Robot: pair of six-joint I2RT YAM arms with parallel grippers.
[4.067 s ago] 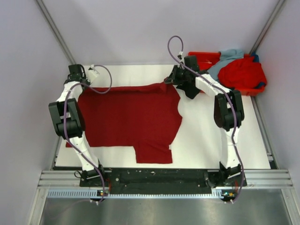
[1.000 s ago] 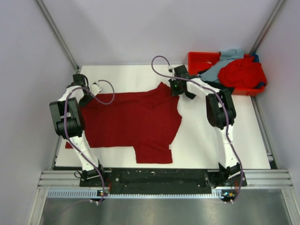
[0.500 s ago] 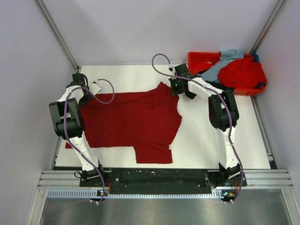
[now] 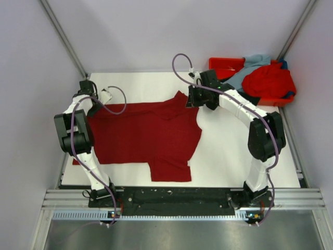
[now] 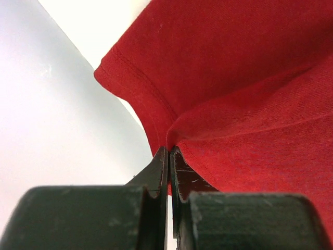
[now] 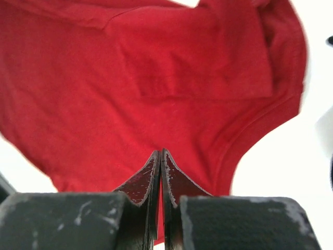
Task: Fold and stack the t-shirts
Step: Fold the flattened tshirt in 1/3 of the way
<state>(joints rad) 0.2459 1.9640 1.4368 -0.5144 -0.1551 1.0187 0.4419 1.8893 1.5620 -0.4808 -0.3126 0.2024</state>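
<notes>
The crimson shirt [image 4: 145, 135] is spread nearly flat on the table [image 4: 234, 151], between the two arms, with one sleeve pointing toward the near edge. Its far edge is raised into a small peak at the right corner.

The left gripper [image 5: 169, 156] is set at the far left corner of the cloth. Its jaws are seen pressed together, and a pucker of the hem is drawn in between them, so a pinch on the cloth is shown. The right gripper [image 6: 160, 156] is raised over the far right corner, just beside the raised peak. Its jaws are likewise together, but no cloth is caught between them in its wrist view, where the shirt is seen only beyond the tips.

The step in hand is judged to be the first fold: the far edge has just been laid down, and the right gripper is already up clear of the cloth. For the next move, both corners would need to be lifted together and brought toward the near edge at an even pace, with the cloth kept taut between the arms so that no wrinkle is laid in. As the right corner is not held, that pinch would have to be retaken first.

The red shirt [image 4: 268, 80] and the grey-blue shirt [image 4: 250, 65] are heaped, unfolded, in the tray [image 4: 221, 63] at the far right corner.
</notes>
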